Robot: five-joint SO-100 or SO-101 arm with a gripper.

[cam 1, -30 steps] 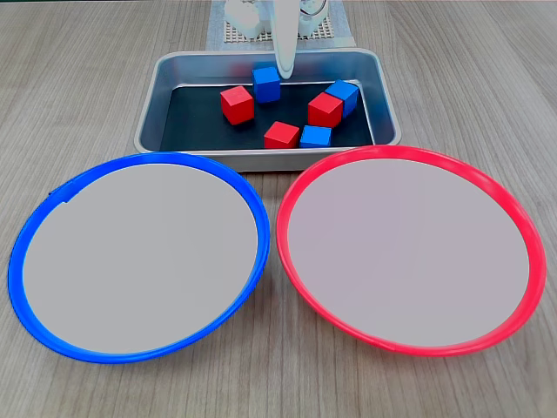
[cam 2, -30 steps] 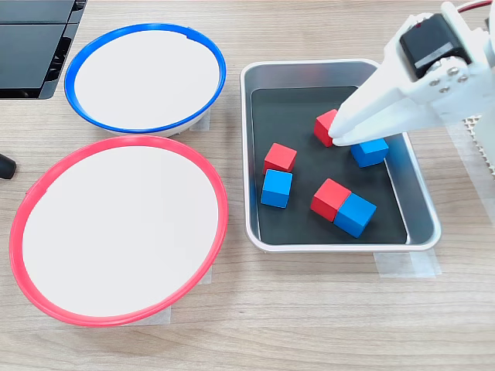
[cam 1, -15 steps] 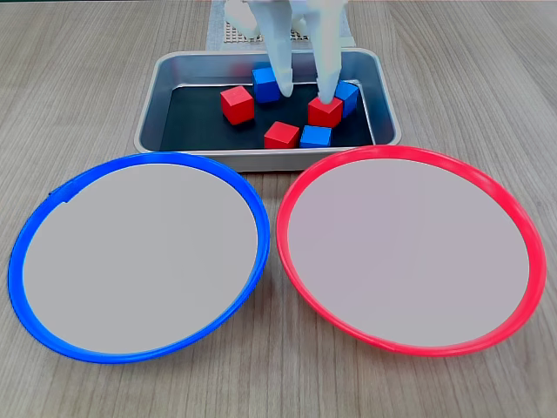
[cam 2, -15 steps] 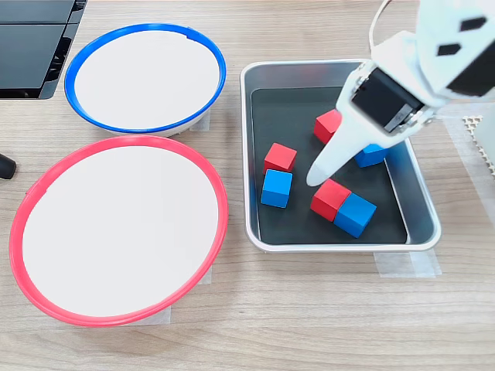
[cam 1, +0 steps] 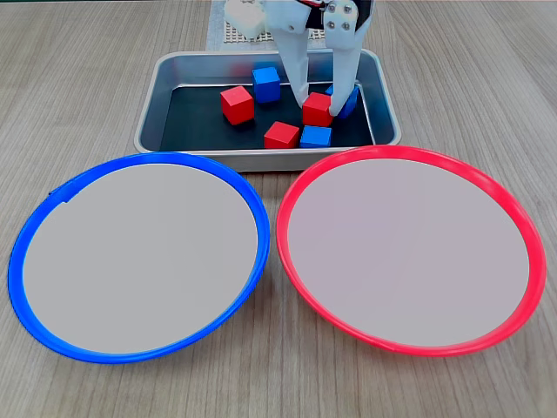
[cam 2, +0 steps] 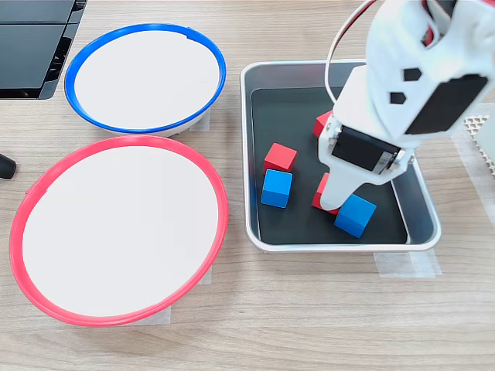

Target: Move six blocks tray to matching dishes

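1. Pincer (cam 1: 320, 101) stands with its two white fingers slightly apart, straddling a red block (cam 1: 317, 109) inside the tray (cam 1: 174, 65); the fingertips sit just beside the block's sides, and whether they press on it cannot be told, so no grasp is confirmed.
2. From a fixed view above, the white arm (cam 2: 402, 85) reaches over the tray and points down, its body covering most of that red block (cam 2: 322, 195).
3. Beside that block lies a blue block (cam 2: 355, 215), touching or nearly touching it.
4. Remaining blocks in the tray: one red (cam 1: 237, 104), one blue (cam 1: 266, 84), one red (cam 1: 281, 135), one blue (cam 1: 315, 137).
5. Blue-rimmed dish (cam 1: 30, 226) and red-rimmed dish (cam 1: 522, 226) lie side by side near the tray on the wooden table (cam 1: 78, 78); both hold no blocks.
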